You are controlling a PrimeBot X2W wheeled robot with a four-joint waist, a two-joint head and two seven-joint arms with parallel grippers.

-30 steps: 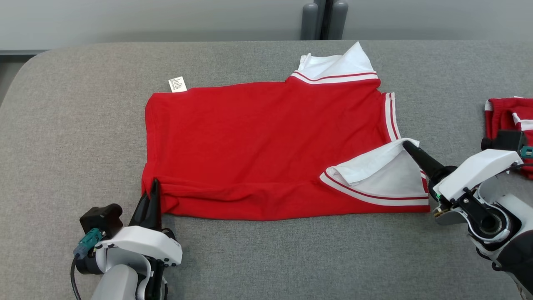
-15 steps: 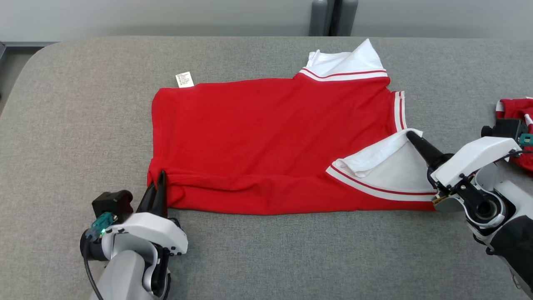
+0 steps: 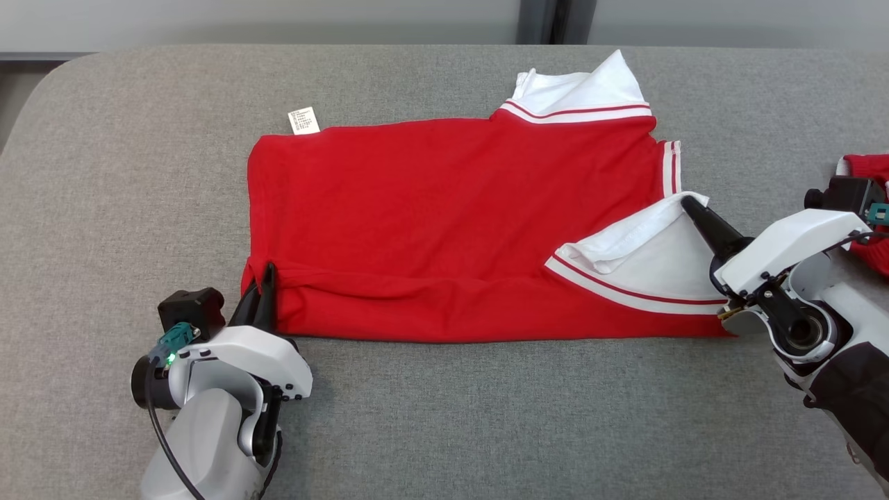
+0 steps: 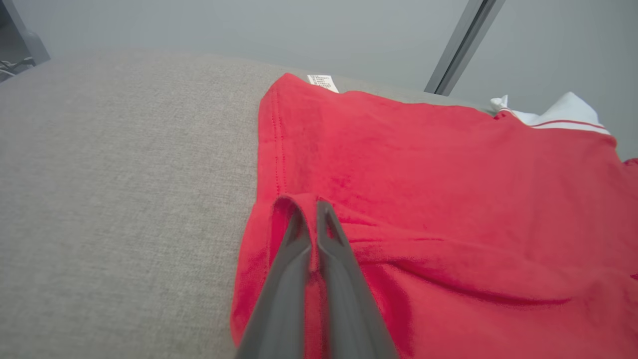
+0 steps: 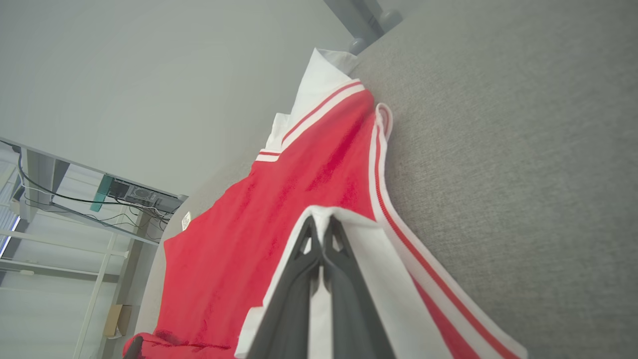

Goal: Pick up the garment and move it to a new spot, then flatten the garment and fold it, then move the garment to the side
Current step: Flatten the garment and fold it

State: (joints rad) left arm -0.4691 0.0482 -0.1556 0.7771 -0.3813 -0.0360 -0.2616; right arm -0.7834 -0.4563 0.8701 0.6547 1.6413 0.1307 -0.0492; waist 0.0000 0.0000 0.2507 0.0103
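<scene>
A second red-and-white cloth bundle (image 3: 868, 167) is seen at the R edge of the table, partly hidden behind the black camera block (image 3: 833, 194) on the R arm and well apart from the task item. A dark grey post (image 3: 555, 21) is seen beyond the far edge, centre-R.

The grey woven table cover (image 3: 444, 417) is shown w/ a fine matte weave and a rounded far-L corner. The red garment (image 3: 444, 208), a soft knit, is laid roughly rectangular and mostly flat, w/ a creased ridge along its near edge. A white flap w/ a red-striped band (image 3: 576, 97) is raised at the far-R corner. A second white striped flap (image 3: 646, 271) is folded back over the near-R part. A small white printed care label (image 3: 303, 120) is poked out at the far-L corner.

The garment is spread across the table centre, btwn the two claws. The left gripper (image 3: 267, 269) is placed at the near-L corner, w/ its long dark fingers (image 4: 284, 279) pressed together and clamped on a small raised fold of red hem. The right gripper (image 3: 686, 201) is placed at the R side, w/ its jaws together and pinched on the far tip of the near-R flap, which is lifted slightly off the red body.
</scene>
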